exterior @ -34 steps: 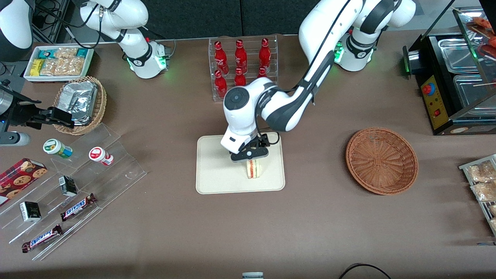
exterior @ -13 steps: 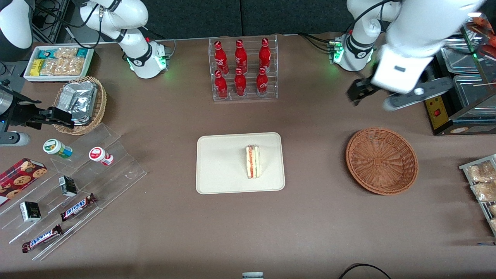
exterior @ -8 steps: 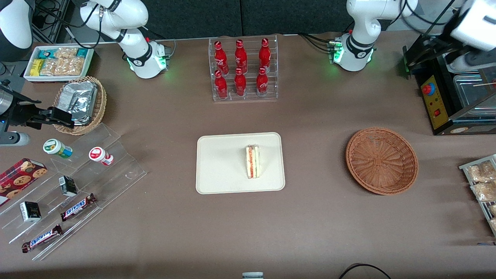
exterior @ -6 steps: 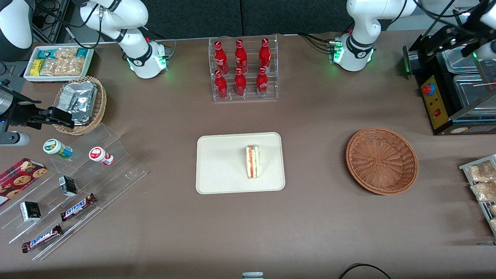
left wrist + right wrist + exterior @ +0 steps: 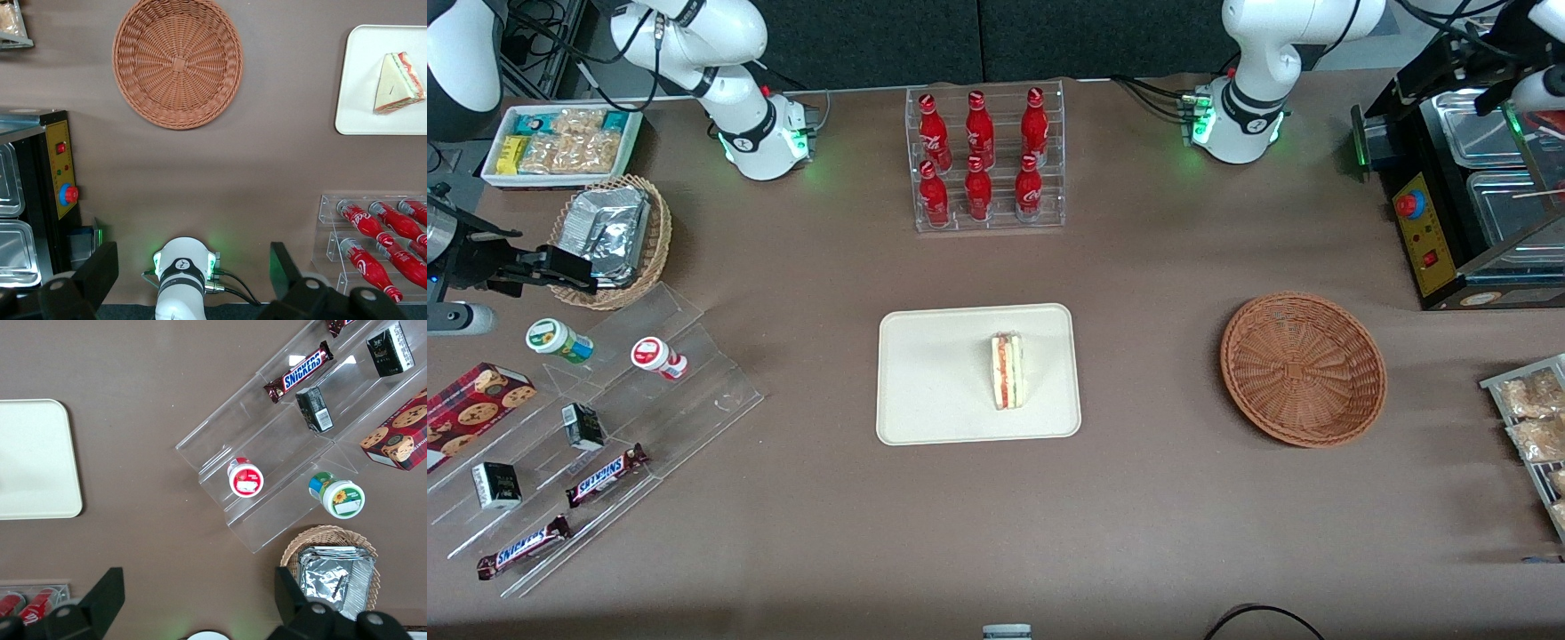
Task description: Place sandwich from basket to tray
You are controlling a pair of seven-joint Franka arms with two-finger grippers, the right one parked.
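The sandwich, a pale bread wedge with a red-orange filling stripe along its cut edge, stands on the cream tray mid-desk. The reddish-brown basket sits empty, well apart toward the working arm's end. The pincer hangs high above the desk by the arm's base, fingers spread apart, holding nothing.

- White rounded arm with black cables.
- Green light at its base.
- The gripper has black fingers, spread apart, above the table's working-arm end.
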